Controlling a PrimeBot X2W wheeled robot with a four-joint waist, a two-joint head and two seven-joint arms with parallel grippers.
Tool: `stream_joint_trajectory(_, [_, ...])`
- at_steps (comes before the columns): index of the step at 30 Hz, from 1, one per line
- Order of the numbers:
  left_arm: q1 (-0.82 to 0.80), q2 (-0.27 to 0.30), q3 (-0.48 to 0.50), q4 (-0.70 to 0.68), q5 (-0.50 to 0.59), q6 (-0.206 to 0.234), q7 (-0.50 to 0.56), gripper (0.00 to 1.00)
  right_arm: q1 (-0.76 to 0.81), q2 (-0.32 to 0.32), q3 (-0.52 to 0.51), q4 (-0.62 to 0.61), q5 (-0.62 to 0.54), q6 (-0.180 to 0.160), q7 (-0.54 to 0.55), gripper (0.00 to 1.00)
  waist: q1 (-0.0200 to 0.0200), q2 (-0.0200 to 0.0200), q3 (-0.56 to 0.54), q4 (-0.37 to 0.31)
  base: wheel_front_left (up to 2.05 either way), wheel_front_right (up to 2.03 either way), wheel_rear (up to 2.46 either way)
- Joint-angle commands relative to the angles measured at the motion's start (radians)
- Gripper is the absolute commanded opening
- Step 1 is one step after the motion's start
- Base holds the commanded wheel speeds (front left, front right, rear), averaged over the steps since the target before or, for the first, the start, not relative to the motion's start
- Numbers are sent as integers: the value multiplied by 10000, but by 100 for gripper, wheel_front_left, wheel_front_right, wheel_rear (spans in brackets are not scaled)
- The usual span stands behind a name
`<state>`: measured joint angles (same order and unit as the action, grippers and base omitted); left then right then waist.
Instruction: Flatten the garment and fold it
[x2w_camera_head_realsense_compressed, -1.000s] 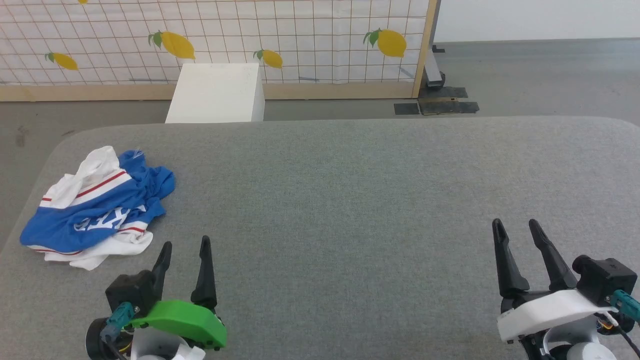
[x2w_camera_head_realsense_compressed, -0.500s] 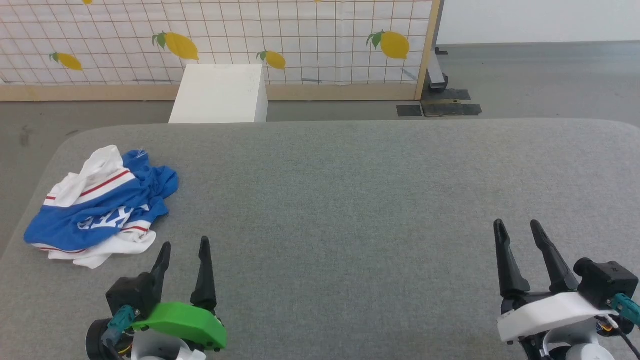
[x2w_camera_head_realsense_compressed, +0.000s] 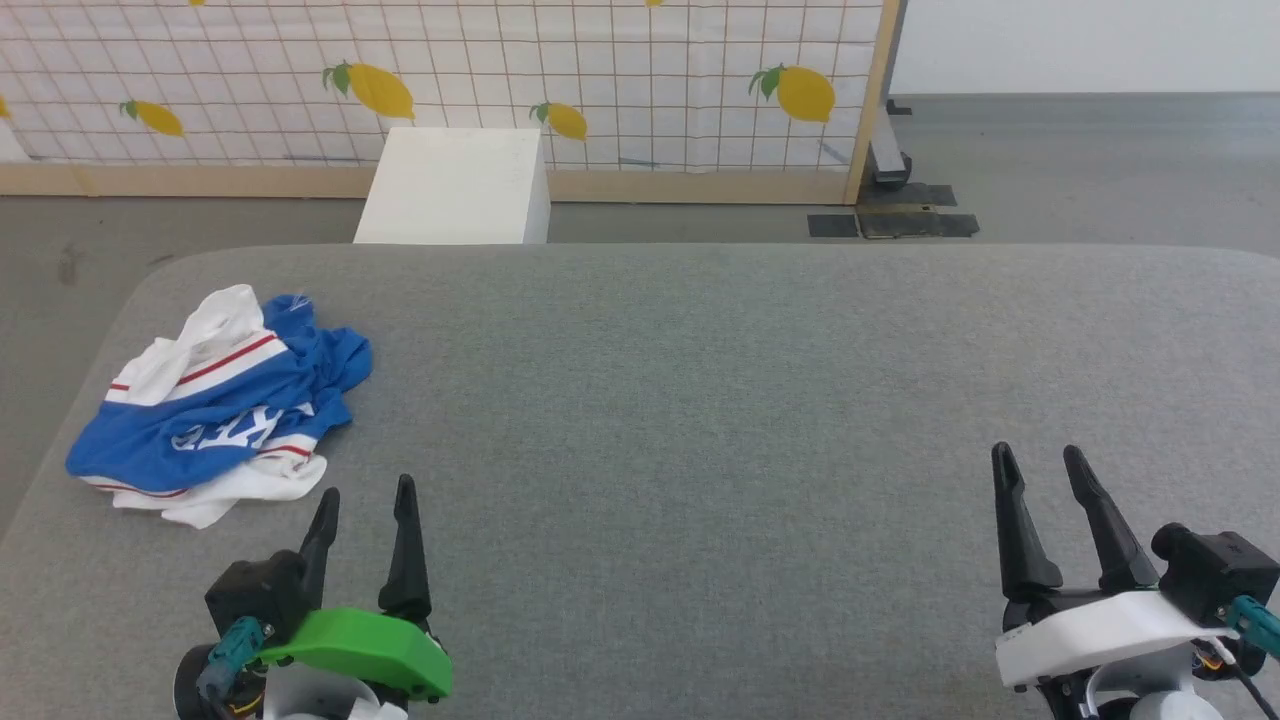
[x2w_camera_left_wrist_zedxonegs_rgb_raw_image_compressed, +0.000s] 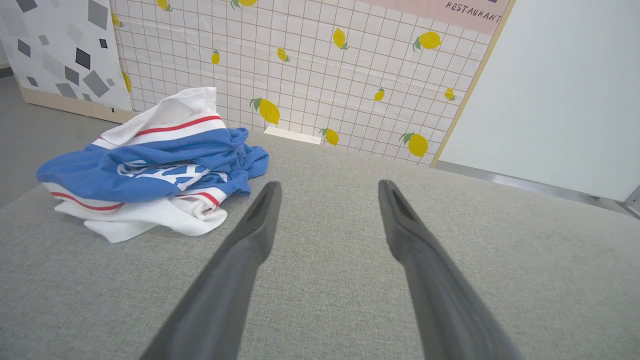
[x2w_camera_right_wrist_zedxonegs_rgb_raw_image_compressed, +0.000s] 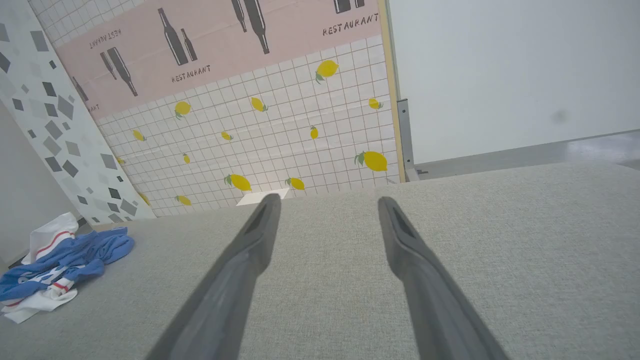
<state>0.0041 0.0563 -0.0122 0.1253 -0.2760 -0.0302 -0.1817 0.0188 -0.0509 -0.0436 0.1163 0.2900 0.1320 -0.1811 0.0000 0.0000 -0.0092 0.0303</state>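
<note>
Head cam, L claw (x2w_camera_head_realsense_compressed: 365, 492) and R claw (x2w_camera_head_realsense_compressed: 1035, 452) have shifted; only shirt unmoved. Shirt lies crumpled at left end of counter (x2w_camera_head_realsense_compressed: 700, 400), near L claw, well apart from R claw; both released, empty. Step: pre-grasp; next prob. L claw reaches a shirt edge to spread it.

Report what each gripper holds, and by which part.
Nothing held: left gripper and right gripper are open, clear of the crumpled royal-blue and white jersey shirt.
</note>
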Motion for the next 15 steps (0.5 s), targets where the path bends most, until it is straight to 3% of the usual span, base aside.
stream_joint_trajectory(1, [-192,-44,17,84,-72,-26,-111,100,-186,6,10,52,-66,-10,-114,100,0,0,9,105,0,0,0])
stream_joint_trajectory(15, [-232,-50,265,344,392,9,-398,100,-353,6,278,260,-752,-11,-402,100,0,0,80,1169,0,0,0])
